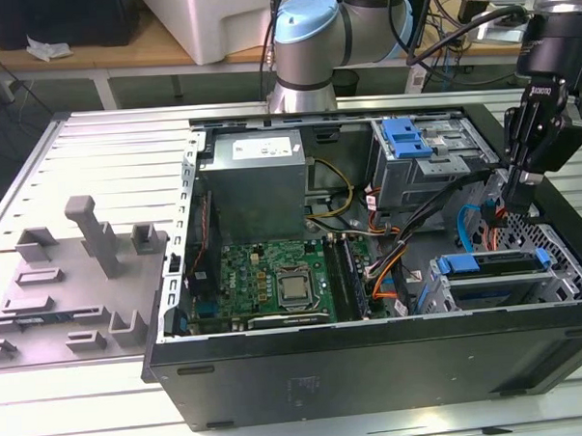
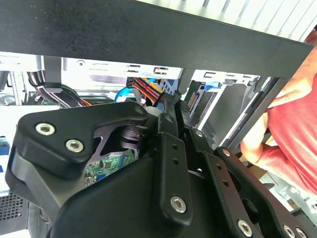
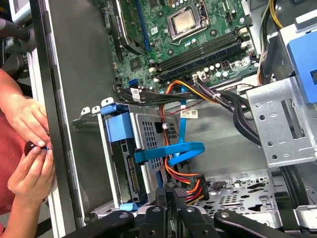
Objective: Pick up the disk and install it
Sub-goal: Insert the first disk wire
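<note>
- The gripper (image 1: 514, 200) hangs tip-down inside the open computer case (image 1: 375, 364), at the exterior view's right. Its fingers (image 3: 166, 198) are nearly closed, as both wrist views show (image 2: 172, 106), probably with something thin between them.
- The gripper tip is over the perforated metal floor (image 3: 237, 193) of the case, next to a bundle of orange, red and yellow power wires (image 3: 190, 186) and a flat blue data cable (image 3: 173, 151).
- The disk (image 1: 491, 264) sits in the lower drive cage (image 1: 487, 289), against the case wall nearest the exterior camera. Its blue handle (image 1: 457, 265) faces the motherboard (image 1: 264, 272).
- Gripper and disk are apart. In the exterior view the tip stands just beyond the disk's right end, and higher. In the first wrist view the disk (image 3: 130, 173) stands on edge just beside the fingers.
- On the far side of the gripper is the upper drive cage (image 1: 434, 173), with a blue plastic bracket (image 1: 408, 136) on top.
- Farther off are the power supply (image 1: 256, 181) and a grey fixture plate (image 1: 81, 275), which lies outside the case on the table.
- A person's hands (image 3: 29, 148) pinch a small dark round object (image 3: 33, 147) just outside the case wall.
</note>
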You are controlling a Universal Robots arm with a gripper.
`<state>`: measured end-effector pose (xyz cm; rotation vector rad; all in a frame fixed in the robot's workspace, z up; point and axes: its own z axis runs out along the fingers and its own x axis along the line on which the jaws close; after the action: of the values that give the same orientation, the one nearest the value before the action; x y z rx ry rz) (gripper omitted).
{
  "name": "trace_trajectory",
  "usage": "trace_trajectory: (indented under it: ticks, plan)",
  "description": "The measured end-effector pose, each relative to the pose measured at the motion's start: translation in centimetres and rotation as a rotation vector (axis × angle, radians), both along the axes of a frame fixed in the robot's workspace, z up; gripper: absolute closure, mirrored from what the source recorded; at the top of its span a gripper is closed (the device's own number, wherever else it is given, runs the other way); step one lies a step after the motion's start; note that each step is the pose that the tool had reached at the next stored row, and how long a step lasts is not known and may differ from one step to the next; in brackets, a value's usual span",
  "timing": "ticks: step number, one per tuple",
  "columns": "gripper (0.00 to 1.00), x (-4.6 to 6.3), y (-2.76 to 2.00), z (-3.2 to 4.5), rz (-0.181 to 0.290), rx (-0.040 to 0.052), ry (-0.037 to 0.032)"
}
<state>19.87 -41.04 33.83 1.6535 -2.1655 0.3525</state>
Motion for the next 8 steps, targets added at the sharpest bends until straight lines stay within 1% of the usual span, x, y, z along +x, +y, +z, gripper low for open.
trace_trajectory:
  ticks: [8]
  plan:
    - [0.83, 0.00, 0.00, 0.00, -0.002, 0.0000, 0.0001]
